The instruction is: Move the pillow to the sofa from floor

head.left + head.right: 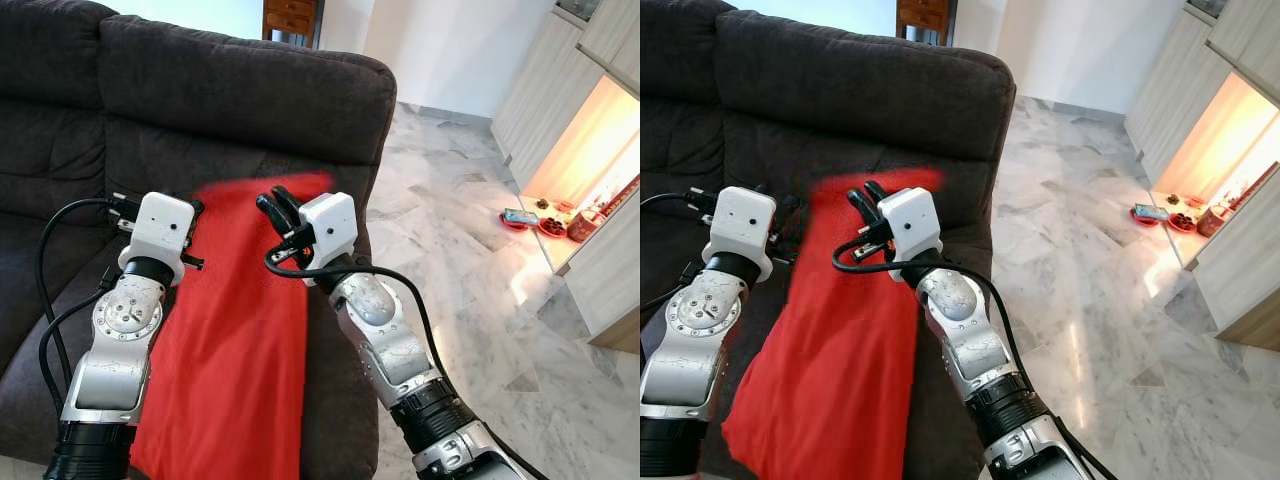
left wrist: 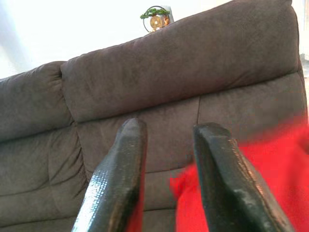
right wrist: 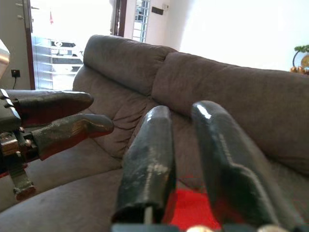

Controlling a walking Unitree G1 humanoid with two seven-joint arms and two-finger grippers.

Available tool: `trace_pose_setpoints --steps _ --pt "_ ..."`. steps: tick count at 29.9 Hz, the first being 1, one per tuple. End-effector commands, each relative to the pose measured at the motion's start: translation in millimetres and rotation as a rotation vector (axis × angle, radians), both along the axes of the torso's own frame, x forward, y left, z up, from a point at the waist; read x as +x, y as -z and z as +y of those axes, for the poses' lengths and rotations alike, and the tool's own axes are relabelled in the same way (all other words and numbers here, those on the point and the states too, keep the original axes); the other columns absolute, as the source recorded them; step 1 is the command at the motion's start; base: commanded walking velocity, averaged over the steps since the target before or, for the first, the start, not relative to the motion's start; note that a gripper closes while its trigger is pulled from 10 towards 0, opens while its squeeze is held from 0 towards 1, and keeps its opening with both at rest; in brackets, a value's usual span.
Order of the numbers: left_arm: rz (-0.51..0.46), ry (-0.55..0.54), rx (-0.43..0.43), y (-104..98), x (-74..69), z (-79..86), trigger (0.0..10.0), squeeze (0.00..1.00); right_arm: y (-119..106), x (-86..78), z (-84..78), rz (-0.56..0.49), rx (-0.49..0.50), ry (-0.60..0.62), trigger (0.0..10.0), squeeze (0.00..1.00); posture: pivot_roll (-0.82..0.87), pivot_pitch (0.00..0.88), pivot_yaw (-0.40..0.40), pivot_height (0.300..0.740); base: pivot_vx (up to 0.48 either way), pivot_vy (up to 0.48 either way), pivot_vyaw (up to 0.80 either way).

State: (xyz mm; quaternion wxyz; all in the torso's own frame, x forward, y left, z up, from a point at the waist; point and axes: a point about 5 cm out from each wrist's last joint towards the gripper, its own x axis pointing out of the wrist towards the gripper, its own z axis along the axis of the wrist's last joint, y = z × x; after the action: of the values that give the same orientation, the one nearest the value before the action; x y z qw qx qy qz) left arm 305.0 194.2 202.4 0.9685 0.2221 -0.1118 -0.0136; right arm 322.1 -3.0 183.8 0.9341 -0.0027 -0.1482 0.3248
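Pillow (image 1: 235, 340), red and without readable writing, lay on the dark sofa (image 1: 230, 90) at lower centre. Left hand (image 2: 166, 145) and right hand (image 3: 186, 145) hovered above it, fingers slightly parted, empty.

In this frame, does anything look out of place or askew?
One thing stands out: the red pillow lies on the dark sofa seat, but its near end hangs past the seat's front edge, so it looks only partly placed. The left gripper and right gripper hover open above it, gripping nothing.
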Motion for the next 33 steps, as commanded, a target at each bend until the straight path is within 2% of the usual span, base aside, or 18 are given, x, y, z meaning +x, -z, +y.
trace_pose_setpoints --steps 1,4,5,7,9,10,11,13,15,17,18,19,20,24,28,30,31,33 --pt "0.019 0.016 -0.007 4.2 0.6 -5.1 10.0 1.0 -4.4 4.6 -0.1 -0.015 -0.012 0.024 10.0 0.0 0.16 0.0 -0.167 0.74 0.0 0.0 0.0" --pt "0.02 0.016 -0.004 5.0 0.9 -6.9 10.0 1.0 -2.4 5.2 -3.0 -0.012 -0.018 0.034 10.0 0.0 0.16 0.0 -0.167 0.74 0.0 0.0 0.0" --pt "0.021 0.017 -0.004 5.6 0.9 -8.1 10.0 0.0 -1.2 5.5 -6.2 -0.011 -0.021 0.047 10.0 0.0 0.16 0.0 -0.167 0.74 0.0 0.0 0.0" --pt "0.027 0.018 -0.003 8.1 1.1 -9.2 10.0 0.0 0.5 5.8 -13.7 -0.01 -0.017 0.075 10.0 0.0 0.16 0.0 -0.167 0.74 0.0 0.0 0.0" --pt "0.044 0.013 -0.01 16.6 0.6 -8.8 10.0 0.0 7.6 7.4 -31.4 0.005 -0.016 0.147 10.0 0.0 0.16 0.0 -0.164 0.74 0.0 0.0 0.0" --pt "0.044 0.013 -0.01 16.6 0.6 -8.8 10.0 0.0 7.6 7.4 -31.4 0.005 -0.016 0.147 10.0 0.0 0.16 0.0 -0.164 0.74 0.0 0.0 0.0" --pt "0.06 0.005 -0.007 24.4 -0.4 -7.0 10.0 0.0 14.6 8.7 -48.9 0.013 -0.023 0.208 10.0 0.0 0.16 0.0 -0.161 0.74 0.0 0.0 0.0" --pt "0.068 -0.002 -0.014 30.2 -1.7 -4.9 10.0 0.0 20.7 10.1 -65.3 0.019 -0.03 0.271 10.0 0.0 0.15 0.0 -0.159 0.74 0.0 0.0 0.0" --pt "0.085 -0.018 -0.041 43.9 -5.6 0.2 10.0 0.0 35.0 11.5 -105.2 0.055 -0.032 0.419 10.0 0.0 0.15 0.0 -0.151 0.74 0.0 0.0 0.0" --pt "0.102 -0.03 -0.045 52.2 -7.8 3.3 10.0 0.0 42.7 10.5 -125.8 0.079 -0.023 0.492 10.0 0.0 0.14 0.0 -0.145 0.74 0.0 0.0 0.0" --pt "0.118 -0.046 -0.07 60.8 -10.5 7.1 10.0 0.0 54.7 7.8 -150.6 0.118 -0.033 0.583 10.0 0.0 0.13 0.0 -0.14 0.74 0.0 0.0 0.0" --pt "0.118 -0.046 -0.07 60.8 -10.5 7.1 10.0 0.0 54.7 7.8 -150.6 0.118 -0.033 0.583 10.0 0.0 0.13 0.0 -0.14 0.74 0.0 0.0 0.0" --pt "0.138 -0.073 -0.094 70.9 -13.0 11.9 10.0 0.0 68.5 2.8 -173.8 0.159 -0.064 0.668 10.0 0.0 0.13 0.0 -0.136 0.74 0.0 0.0 0.0" --pt "0.195 -0.134 -0.125 94.3 -18.6 23.3 10.0 0.0 108.7 -13.3 -213.6 0.315 -0.091 0.819 10.0 0.0 0.12 0.0 -0.13 0.74 0.0 0.0 0.0" --pt "0.238 -0.166 -0.136 111.4 -24.3 30.8 10.0 0.0 143.8 -30.9 -231.6 0.486 -0.065 0.913 10.0 0.0 0.12 0.0 -0.127 0.74 0.0 0.0 0.0" --pt "0.282 -0.19 -0.154 126.8 -31.4 35.9 10.0 0.0 177.4 -53.1 -242.4 0.669 -0.054 0.979 10.0 0.0 0.12 0.0 -0.122 0.74 0.0 0.0 0.0" --pt "0.282 -0.19 -0.154 126.8 -31.4 35.9 10.0 0.0 177.4 -53.1 -242.4 0.669 -0.054 0.979 10.0 0.0 0.12 0.0 -0.122 0.74 0.0 0.0 0.0" --pt "0.316 -0.209 -0.17 138.3 -37.1 39.5 10.0 0.0 196.1 -69.8 -247.4 0.77 -0.067 1.025 10.0 0.0 0.12 0.0 -0.118 0.74 0.0 0.0 0.0"
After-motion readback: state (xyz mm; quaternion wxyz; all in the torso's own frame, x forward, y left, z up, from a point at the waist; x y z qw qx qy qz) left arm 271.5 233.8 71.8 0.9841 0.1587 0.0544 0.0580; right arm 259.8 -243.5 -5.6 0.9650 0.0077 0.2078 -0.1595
